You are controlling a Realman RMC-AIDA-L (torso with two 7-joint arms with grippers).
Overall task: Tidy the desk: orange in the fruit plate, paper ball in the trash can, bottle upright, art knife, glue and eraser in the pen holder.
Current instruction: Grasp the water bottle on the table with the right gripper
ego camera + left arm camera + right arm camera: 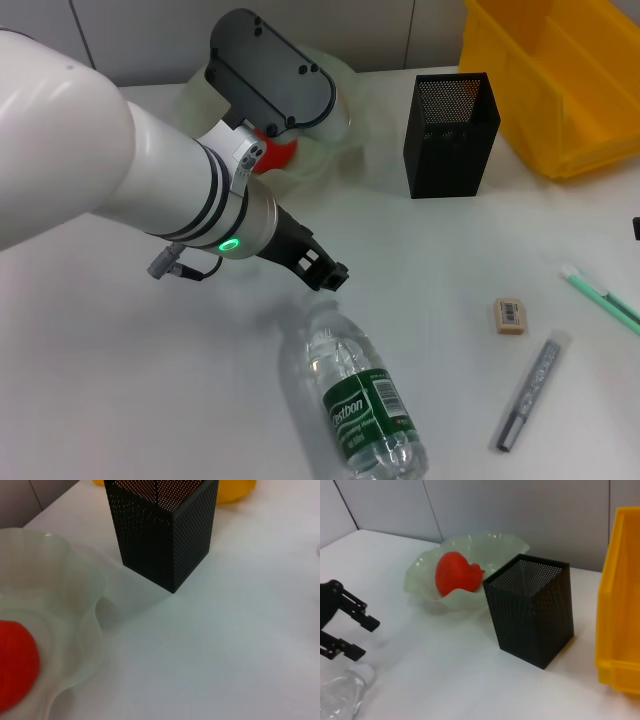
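Note:
The clear bottle (358, 400) with a green label lies on its side at the front of the table, cap (362, 672) toward my left gripper (328, 274). That gripper hovers open just beyond the cap, nothing between its black fingers (362, 621). The orange (454, 573) rests in the pale-green fruit plate (422, 565), with the black mesh pen holder (450, 135) beside it. The beige eraser (509, 315) lies at the right. A grey stick (530, 395) and a green-white stick (603, 295) lie near it; which is art knife or glue is unclear. The paper ball is out of view.
The yellow trash can (560, 80) fills the back right corner behind the pen holder. My left arm (120, 170) covers much of the fruit plate in the head view. A dark sliver (636, 228) at the right edge is all that shows of the right arm.

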